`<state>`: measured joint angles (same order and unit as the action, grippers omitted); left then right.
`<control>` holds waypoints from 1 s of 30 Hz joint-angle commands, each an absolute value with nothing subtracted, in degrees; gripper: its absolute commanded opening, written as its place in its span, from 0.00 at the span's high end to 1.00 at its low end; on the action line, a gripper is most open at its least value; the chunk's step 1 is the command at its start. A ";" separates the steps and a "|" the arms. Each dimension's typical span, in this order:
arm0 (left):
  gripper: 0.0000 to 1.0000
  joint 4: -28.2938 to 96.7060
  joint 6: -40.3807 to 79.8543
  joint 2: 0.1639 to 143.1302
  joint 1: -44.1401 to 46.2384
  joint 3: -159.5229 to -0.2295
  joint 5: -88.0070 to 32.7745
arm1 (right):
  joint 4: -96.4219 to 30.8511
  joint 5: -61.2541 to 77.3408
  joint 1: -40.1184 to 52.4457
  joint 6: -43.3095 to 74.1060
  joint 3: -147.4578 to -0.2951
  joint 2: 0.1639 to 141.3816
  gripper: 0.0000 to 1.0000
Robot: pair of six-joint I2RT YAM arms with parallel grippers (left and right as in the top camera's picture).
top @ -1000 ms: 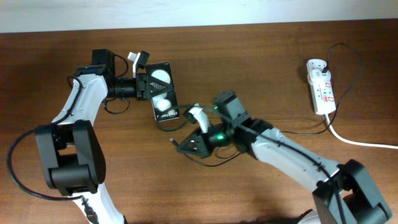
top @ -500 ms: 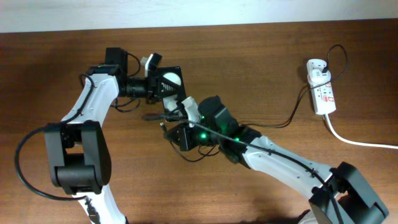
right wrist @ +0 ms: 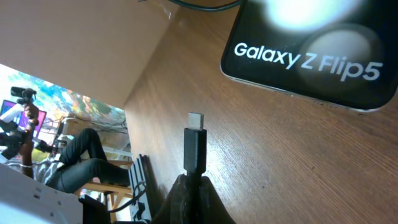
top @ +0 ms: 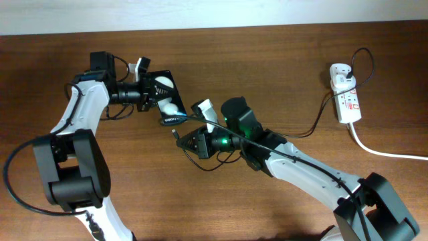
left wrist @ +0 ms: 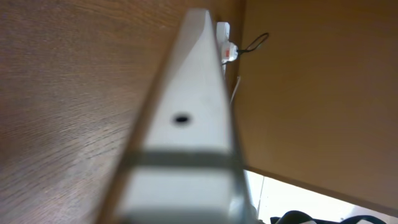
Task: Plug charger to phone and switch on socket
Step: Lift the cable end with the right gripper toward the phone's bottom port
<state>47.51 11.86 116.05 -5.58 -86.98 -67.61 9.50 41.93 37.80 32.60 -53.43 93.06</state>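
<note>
phone (top: 168, 102), glossy black, tilted at the table's left-centre; left gripper (top: 148, 90) clamped on its left long side. its lettered end faces the charger (right wrist: 195, 148), whose plug tip is pinched in the right gripper (right wrist: 191, 186) and points at the phone's edge, apart from it, bare table (right wrist: 267, 162) between. the thin cable trails right to the socket (top: 346, 95); a thick white cord (top: 388, 152) leaves it.
</note>
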 commanded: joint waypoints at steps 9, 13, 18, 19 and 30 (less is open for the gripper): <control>1.00 35.59 12.38 116.36 -6.07 -87.02 -89.38 | 13.63 42.46 34.79 36.56 -53.63 93.08 0.96; 1.00 35.59 15.44 116.36 -6.04 -87.02 -89.80 | 14.39 38.63 34.85 36.56 -53.63 93.10 0.96; 1.00 35.59 15.79 116.36 -5.89 -87.02 -89.01 | 14.39 37.54 34.85 36.53 -53.63 93.10 0.96; 1.00 35.59 15.79 116.36 -5.37 -87.02 -87.33 | 14.39 37.19 34.85 36.53 -53.63 93.10 0.96; 1.00 33.47 15.84 116.36 -4.36 -87.02 -85.49 | 12.75 35.05 35.73 36.03 -53.63 93.10 0.96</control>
